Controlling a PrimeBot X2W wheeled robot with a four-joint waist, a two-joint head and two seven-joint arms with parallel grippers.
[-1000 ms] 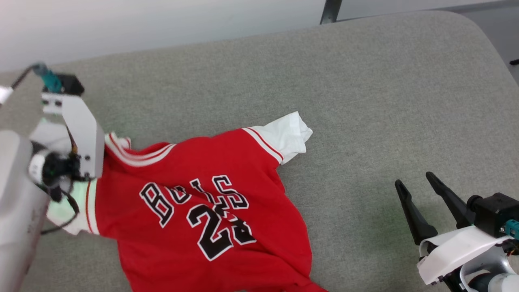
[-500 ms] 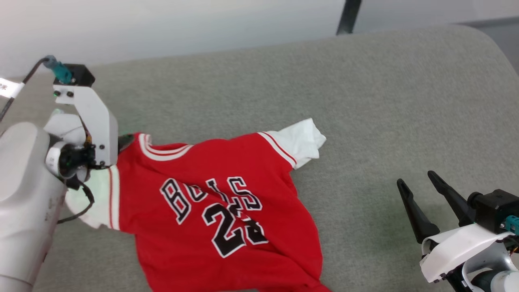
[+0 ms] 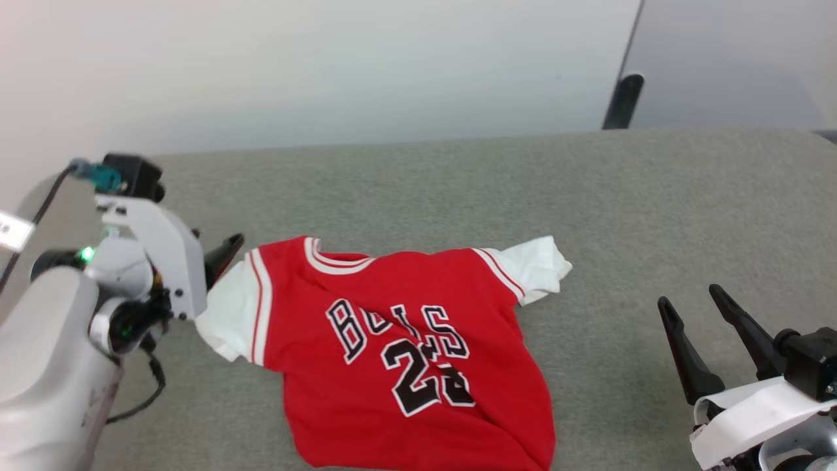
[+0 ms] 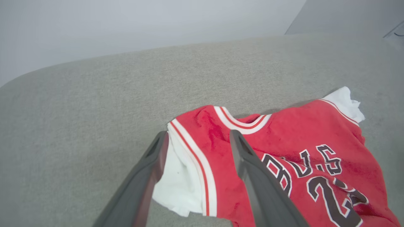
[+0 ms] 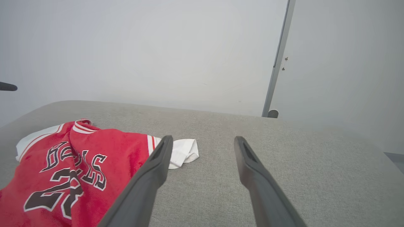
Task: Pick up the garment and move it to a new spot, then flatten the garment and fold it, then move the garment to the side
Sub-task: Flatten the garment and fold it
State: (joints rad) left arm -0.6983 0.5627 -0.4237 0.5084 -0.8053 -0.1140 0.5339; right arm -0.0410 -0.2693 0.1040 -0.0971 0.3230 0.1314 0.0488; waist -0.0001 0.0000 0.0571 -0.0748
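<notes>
The garment [image 3: 405, 340], a red jersey with white sleeves and a black-and-white 23, lies face up and wrinkled on the grey padded surface [image 3: 458, 190]. It also appears in the left wrist view as the garment [image 4: 284, 135] and in the right wrist view as the garment [image 5: 79, 157]. My left gripper [image 4: 199, 135] is open, its fingers straddling the white left sleeve [image 3: 225, 311] and the striped shoulder seam without pinching them. In the head view the left gripper [image 3: 222, 258] sits at the sleeve's outer edge. My right gripper [image 3: 690, 297] hovers open to the right of the jersey, holding nothing; the right gripper [image 5: 203, 138] points past the right sleeve [image 5: 184, 151].
A pale wall [image 3: 392, 65] rises behind the surface, with a dark post [image 3: 621, 101] at the back right. Bare grey padding stretches behind and to the right of the jersey. The surface's rounded right corner [image 3: 811, 140] is at the back.
The head camera has tilted, shifting the whole picture. My left gripper has drawn back off the collar and shoulder, and the white left sleeve now lies uncovered. The right gripper has risen and shifted a little.
</notes>
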